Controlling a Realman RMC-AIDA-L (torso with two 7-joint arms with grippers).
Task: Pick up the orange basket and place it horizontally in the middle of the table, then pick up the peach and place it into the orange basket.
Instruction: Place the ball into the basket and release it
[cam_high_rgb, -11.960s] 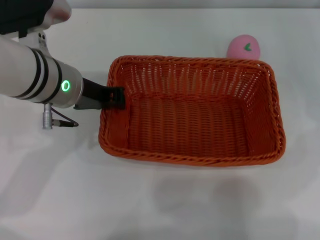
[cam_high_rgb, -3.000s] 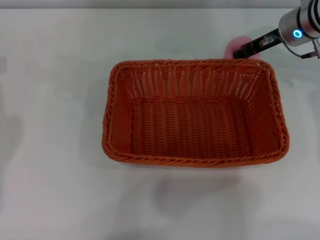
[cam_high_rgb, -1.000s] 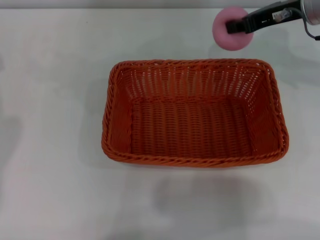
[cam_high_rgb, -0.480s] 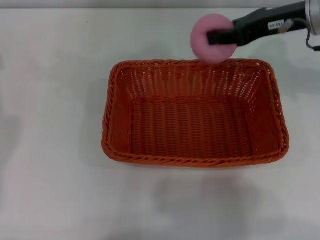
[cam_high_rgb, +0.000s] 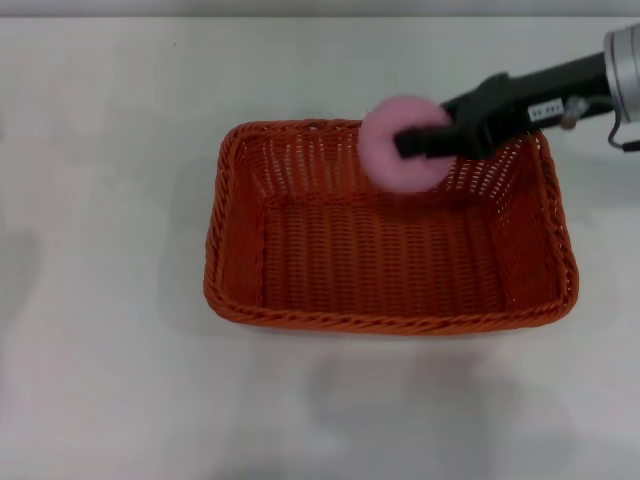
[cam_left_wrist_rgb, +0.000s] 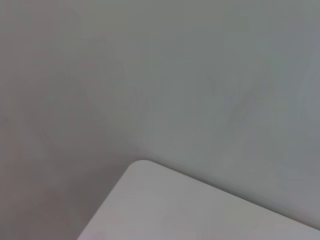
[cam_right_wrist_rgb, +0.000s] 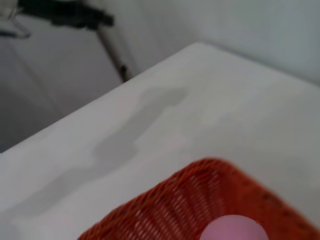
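- Right gripper (cam_high_rgb: 420, 143) clamped on the peach (cam_high_rgb: 400, 145), reaching in from the table's (cam_high_rgb: 110, 400) right edge; peach hangs above the basket (cam_high_rgb: 385, 300) interior, near its far rim, right of centre.
- Basket sits long side across, roughly mid-table, flat on its base; that half of the task looks done to me.
- Left gripper isn't in the head view; the left wrist cam shows only a table corner, so can't tell its fingers.
- Risk 1: if you let go from this height, the round peach prob bounces or rolls on the weave. Sloping walls should catch it, but it's close to the far rim, so it could hop out over that edge.
- Risk 2: descending here, fingers or arm may clip the far rim and shove or tip the basket off centre.
- Risk 3: grip looks to be at the peach's side, not under it; a fast swing could slip it early.
- Suggest you move inward toward the basket centre, lower, then release.
- Right wrist cam shows peach (cam_right_wrist_rgb: 232, 229) just over the basket rim (cam_right_wrist_rgb: 165, 197); depth below is hard to judge.
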